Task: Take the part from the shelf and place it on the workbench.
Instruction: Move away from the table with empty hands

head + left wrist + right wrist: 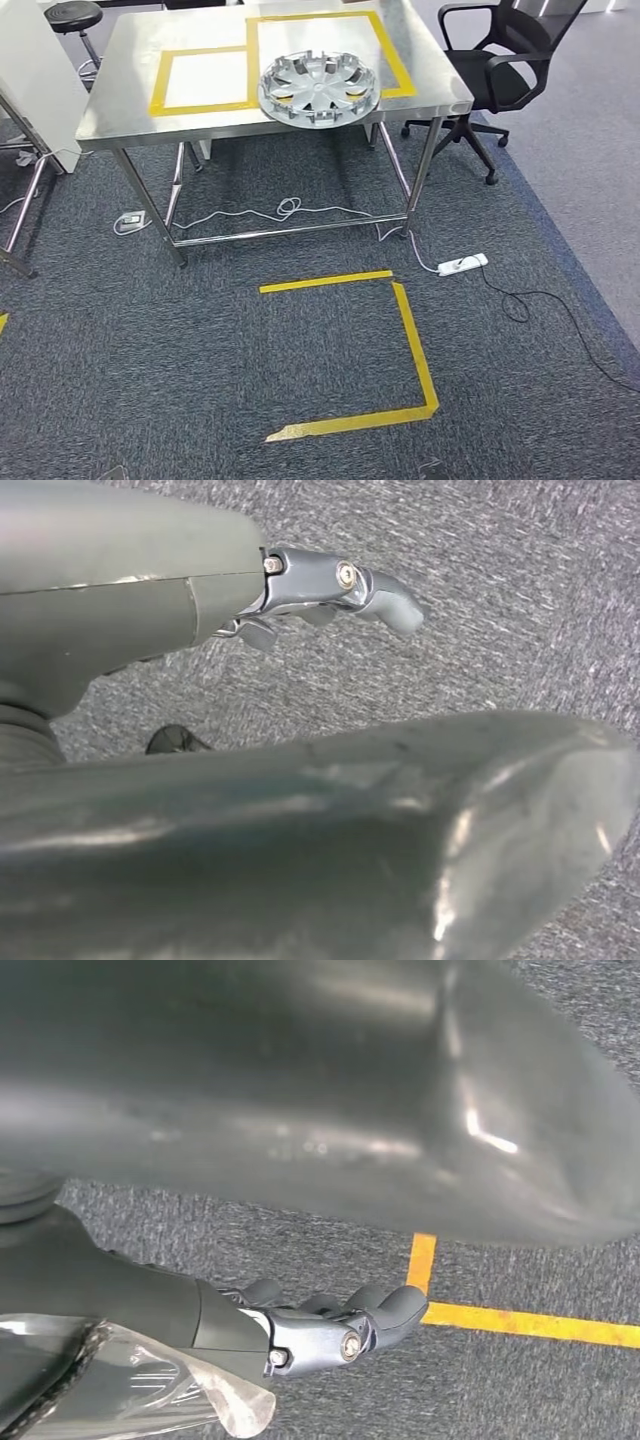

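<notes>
One silver hubcap [319,88] lay flat on the steel table [136,95], near the front edge, overlapping the larger of two yellow tape squares [392,60]. Left hand [332,585] hung over grey carpet [189,340], fingers loosely extended, holding nothing. Right hand [340,1325] also hung empty over carpet, fingers apart, beside a yellow floor tape corner [423,1290]. Black office chair [506,60] stood at the table's right end; white power strip [462,265] lay on the carpet nearby.
</notes>
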